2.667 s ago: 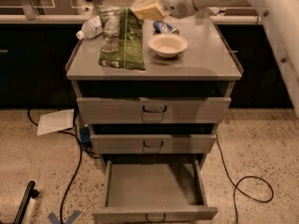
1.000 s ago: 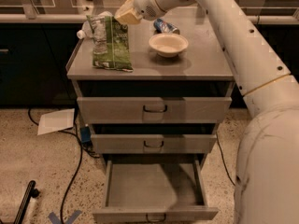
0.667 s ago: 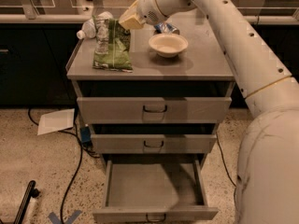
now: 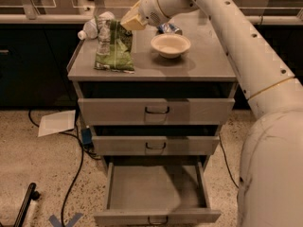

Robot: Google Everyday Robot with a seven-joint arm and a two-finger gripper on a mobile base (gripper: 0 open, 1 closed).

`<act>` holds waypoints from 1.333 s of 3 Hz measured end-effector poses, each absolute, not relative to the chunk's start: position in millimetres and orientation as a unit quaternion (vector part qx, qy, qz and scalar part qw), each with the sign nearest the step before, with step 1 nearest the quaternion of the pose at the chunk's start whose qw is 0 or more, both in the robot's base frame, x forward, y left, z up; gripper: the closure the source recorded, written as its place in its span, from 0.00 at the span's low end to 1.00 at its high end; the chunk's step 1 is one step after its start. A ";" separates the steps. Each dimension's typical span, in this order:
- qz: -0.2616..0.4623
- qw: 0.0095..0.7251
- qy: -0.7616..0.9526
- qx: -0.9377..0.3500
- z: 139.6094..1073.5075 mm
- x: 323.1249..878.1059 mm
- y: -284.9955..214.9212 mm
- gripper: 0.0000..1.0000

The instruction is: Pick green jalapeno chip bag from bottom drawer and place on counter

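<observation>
The green jalapeno chip bag (image 4: pixel 114 53) lies on the left part of the counter (image 4: pixel 199 65), its top end toward the back. My gripper (image 4: pixel 132 20) hangs over the back of the counter, right at the bag's upper right corner; I cannot tell if it touches the bag. The bottom drawer (image 4: pixel 156 193) is pulled out, and no bag shows inside it. Its loop handle (image 4: pixel 157 219) is at the bottom edge of the view.
A white bowl (image 4: pixel 170 45) stands mid-counter, with a small blue and silver packet (image 4: pixel 169 28) behind it. A clear plastic bottle (image 4: pixel 92 27) lies at the back left corner. The two upper drawers (image 4: pixel 156 110) are shut. Cables and a paper sheet (image 4: pixel 57 123) lie on the floor to the left.
My gripper has moved left and a little down, from farther back to the bag's upper right corner. The bag has shifted slightly left and looks more bunched.
</observation>
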State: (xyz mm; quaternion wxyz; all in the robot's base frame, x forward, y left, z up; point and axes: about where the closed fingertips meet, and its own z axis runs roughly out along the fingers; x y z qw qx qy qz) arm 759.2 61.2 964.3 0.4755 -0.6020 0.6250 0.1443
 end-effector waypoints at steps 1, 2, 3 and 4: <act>0.144 0.476 0.625 -0.602 964.2 759.2 61.2 0.34; 0.144 0.475 0.625 -0.602 964.2 759.2 61.3 0.11; 0.144 0.475 0.625 -0.602 964.1 759.2 61.4 0.00; 0.144 0.475 0.625 -0.602 964.1 759.2 61.4 0.00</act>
